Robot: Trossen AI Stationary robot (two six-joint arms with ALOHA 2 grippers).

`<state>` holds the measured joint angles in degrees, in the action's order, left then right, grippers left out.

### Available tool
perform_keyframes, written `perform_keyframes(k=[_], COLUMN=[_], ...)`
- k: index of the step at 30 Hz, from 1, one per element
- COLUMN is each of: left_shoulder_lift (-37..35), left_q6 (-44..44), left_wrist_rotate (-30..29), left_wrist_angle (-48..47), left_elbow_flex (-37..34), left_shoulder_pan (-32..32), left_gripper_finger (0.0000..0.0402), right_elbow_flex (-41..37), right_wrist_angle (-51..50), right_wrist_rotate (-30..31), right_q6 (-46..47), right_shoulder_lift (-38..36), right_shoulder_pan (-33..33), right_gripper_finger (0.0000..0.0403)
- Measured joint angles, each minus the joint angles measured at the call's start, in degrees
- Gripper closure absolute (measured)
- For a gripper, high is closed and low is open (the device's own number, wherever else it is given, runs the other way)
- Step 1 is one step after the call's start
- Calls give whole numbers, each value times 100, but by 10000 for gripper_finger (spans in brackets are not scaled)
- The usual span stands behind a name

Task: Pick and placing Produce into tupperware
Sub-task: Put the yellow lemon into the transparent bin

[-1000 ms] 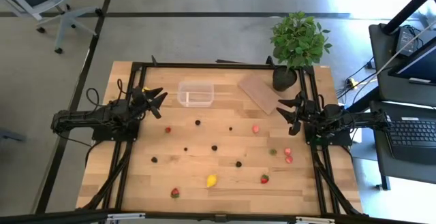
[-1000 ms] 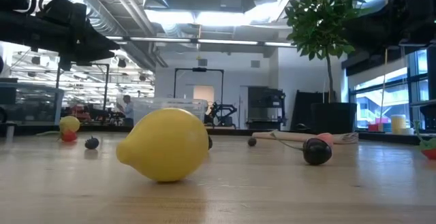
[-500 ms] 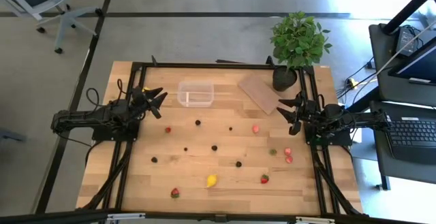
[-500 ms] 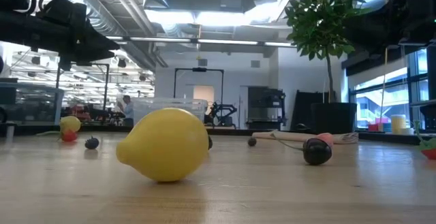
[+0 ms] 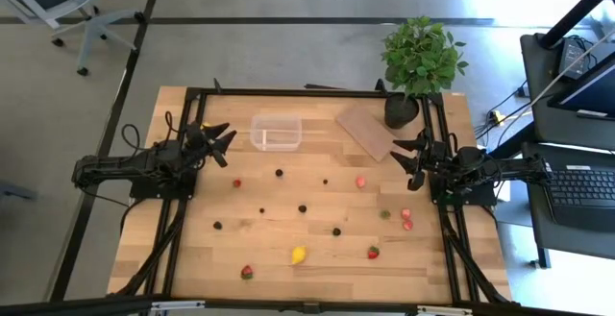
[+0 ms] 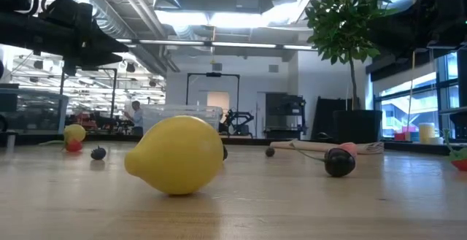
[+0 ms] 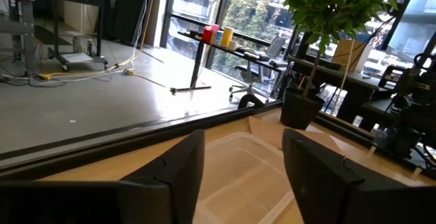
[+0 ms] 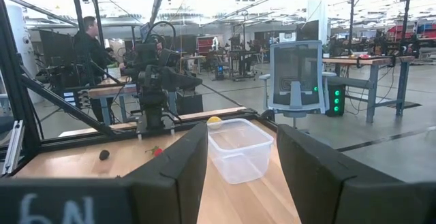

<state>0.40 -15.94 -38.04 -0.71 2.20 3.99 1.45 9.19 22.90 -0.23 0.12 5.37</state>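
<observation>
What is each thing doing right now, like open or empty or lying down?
tupperware: empty, no lid, upright.
left gripper: open, holding nothing, beside the tupperware.
right gripper: open, holding nothing.
yellow lemon: lying loose on the table.
board: lying flat.
plant: standing upright.

L gripper [image 7: 242, 173] fingers apart, tupperware [image 7: 242, 173] between; potted plant [image 7: 327, 40] beyond.

Tiny dark berries [image 5: 302, 207] reading only as specks from above — kind untellable, red piece [image 6: 461, 160] being cut off by the low view's edge, tupperware [image 7: 238, 176] lying partly hidden behind the left gripper's fingers [image 7: 320, 173].
</observation>
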Motion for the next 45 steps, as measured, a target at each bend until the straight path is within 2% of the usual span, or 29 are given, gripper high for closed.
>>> perform_keyframes(k=[8, 15, 19, 25, 27, 30, 37, 41, 45], left_shoulder_lift=[0, 0, 0, 0, 1, 0, 383, 1024, 1815], left_q6=[256, 360, 371, 255, 258, 256, 430, 264, -229], left_wrist_rotate=[31, 408, 411, 453, 463, 852, 557, -145, -989], left_wrist_angle=[154, 475, 474, 527, 918, 1454, 1159, 749, -275], left_elbow_flex=[0, 0, 0, 0, 0, 109, 1245, 2112, 3112], left_shoulder_pan=[0, -2, -2, 0, 0, 0, 0, 0, 0], left_gripper_finger=[102, 38, 21, 16, 16, 16, 16, 17, 17], right_elbow_flex=[0, 0, 0, 0, 0, 0, 0, 0, 0], right_wrist_angle=[-2, -2, -1, 4, 7, 8, 44, 51, 166], right_wrist_rotate=[1, 0, 2, -2, 0, 0, 2, 4, 7], right_q6=[-2, -4, 19, 617, 910, 1168, 1212, 1210, 1206], right_shoulder_lift=[0, 0, 0, 0, 2, 2, 2, 2, 2], right_shoulder_pan=[0, 0, 0, 2, 0, 2, 2, 2, 2], right_gripper_finger=[224, 224, 224, 224, 224, 224, 224, 224, 224])
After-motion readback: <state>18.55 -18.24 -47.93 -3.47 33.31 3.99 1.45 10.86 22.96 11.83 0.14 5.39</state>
